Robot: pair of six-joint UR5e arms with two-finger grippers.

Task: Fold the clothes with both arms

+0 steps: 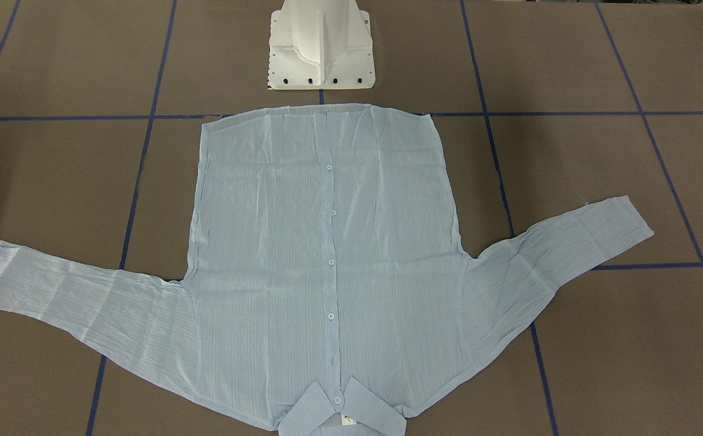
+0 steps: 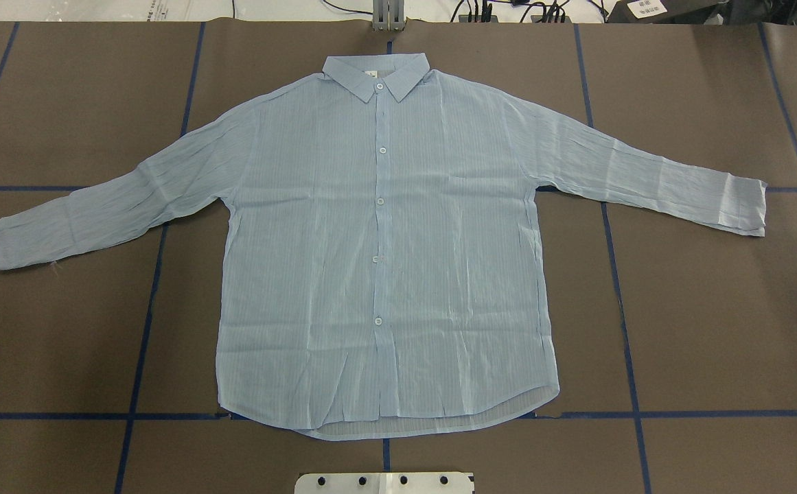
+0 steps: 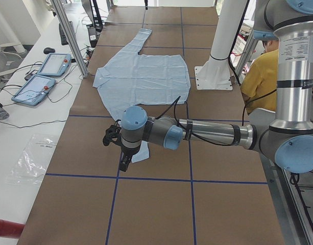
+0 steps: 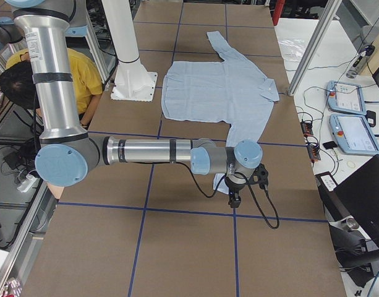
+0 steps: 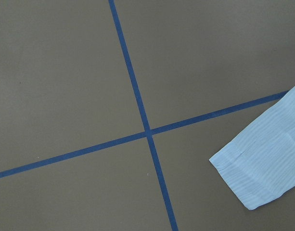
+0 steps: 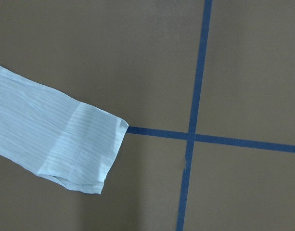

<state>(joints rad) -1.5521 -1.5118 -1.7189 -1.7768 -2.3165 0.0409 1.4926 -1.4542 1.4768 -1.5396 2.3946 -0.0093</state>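
1. Shirt (image 2: 384, 247) first: it lies flat, buttoned and front up on the brown table (image 2: 714, 329). The collar is away from my base, the hem is near it, and both sleeves are spread outward.
2. My left gripper (image 3: 123, 164) hangs point-down near the left cuff (image 5: 262, 163), and my right gripper (image 4: 234, 199) does the same near the right cuff (image 6: 84, 154). Only the side cameras catch them, so I cannot tell how far either pair of fingers is parted. Both cuffs rest flat on the table, so I judge I have hold of nothing.
3. The step in hand looks like taking the sleeves. Each cuff sits off-centre in my wrist view, so I should line up over it before descending.
4. This thin, crinkled cloth could slip, so I should pinch both layers at the cuff edge.
5. I should lift both sides evenly and carry them inward without dragging the body askew.
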